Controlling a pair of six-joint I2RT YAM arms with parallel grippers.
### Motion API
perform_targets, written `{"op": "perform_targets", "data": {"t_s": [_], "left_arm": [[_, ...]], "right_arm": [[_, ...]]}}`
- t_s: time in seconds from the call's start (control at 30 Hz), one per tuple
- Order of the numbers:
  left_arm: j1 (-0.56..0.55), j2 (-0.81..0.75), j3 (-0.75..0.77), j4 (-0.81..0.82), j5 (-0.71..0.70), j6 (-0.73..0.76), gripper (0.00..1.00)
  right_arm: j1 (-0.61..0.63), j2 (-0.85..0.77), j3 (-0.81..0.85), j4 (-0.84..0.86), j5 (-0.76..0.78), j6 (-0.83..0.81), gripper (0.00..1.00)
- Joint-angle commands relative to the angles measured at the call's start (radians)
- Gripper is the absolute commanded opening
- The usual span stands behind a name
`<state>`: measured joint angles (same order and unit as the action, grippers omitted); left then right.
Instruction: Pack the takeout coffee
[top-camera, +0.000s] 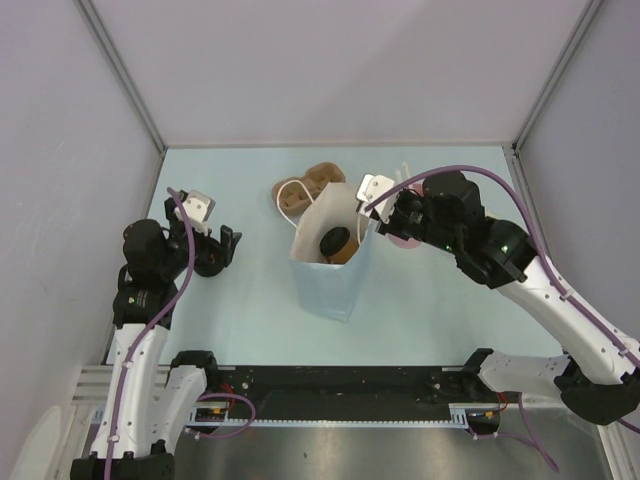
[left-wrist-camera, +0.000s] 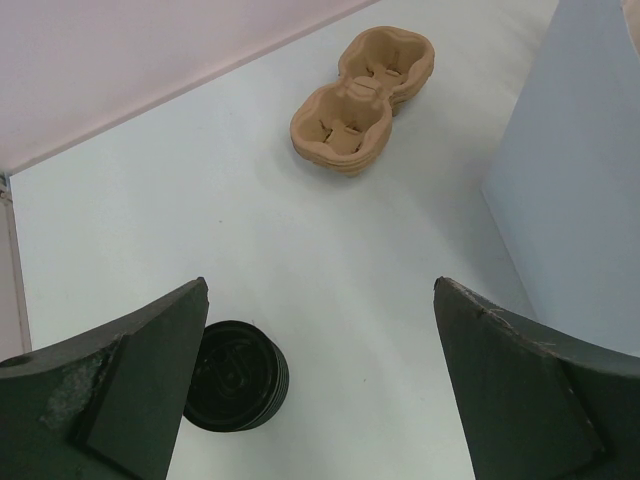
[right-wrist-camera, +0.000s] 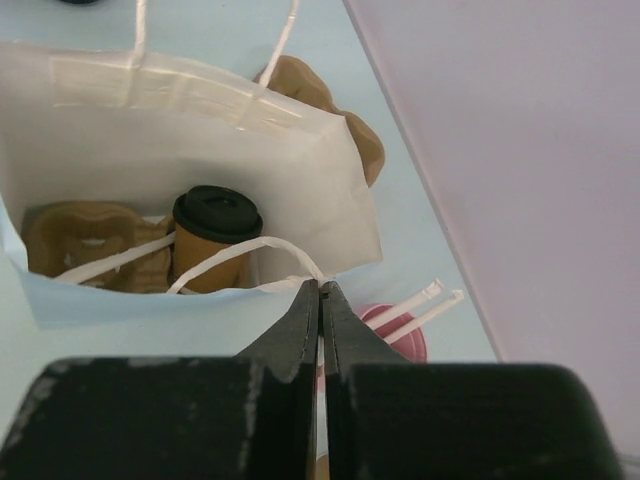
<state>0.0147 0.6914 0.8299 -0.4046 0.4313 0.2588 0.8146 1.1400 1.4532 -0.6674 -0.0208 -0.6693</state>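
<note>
Cup (right-wrist-camera: 212, 242), lidded, stands in the bag (right-wrist-camera: 200, 130) just ahead of the closed right jaws; lift its handle (right-wrist-camera: 240, 255) slowly, straight up; left jaws gape empty

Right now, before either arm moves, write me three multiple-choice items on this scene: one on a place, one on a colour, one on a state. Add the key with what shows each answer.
1. Where is the coffee cup?
A. on the open table
B. inside the white bag
C. clamped in a gripper

2. What colour is the cup's lid?
A. white
B. black
C. pink

3. How does the left gripper stand?
A. open, holding nothing
B. shut on a straw
C. shut on the bag's handle

Key:
1 B: the right wrist view shows it standing in the bag, beside a pulp carrier.
2 B: the lid is black above the tan cup wall.
3 A: its fingers stand wide apart with nothing between them.
</note>
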Motion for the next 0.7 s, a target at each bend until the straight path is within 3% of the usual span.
{"op": "perform_targets", "data": {"t_s": [0.0, 0.67], "left_arm": [[0.013, -0.015, -0.008, 0.038, 0.027, -0.023, 0.99], [0.013, -0.012, -0.011, 0.043, 0.03, -0.021, 0.99]], "right_arm": [[-0.022, -0.008, -0.001, 0.089, 0.064, 0.027, 0.0], [-0.104, 0.015, -0.028, 0.146, 0.058, 0.071, 0.0]]}}
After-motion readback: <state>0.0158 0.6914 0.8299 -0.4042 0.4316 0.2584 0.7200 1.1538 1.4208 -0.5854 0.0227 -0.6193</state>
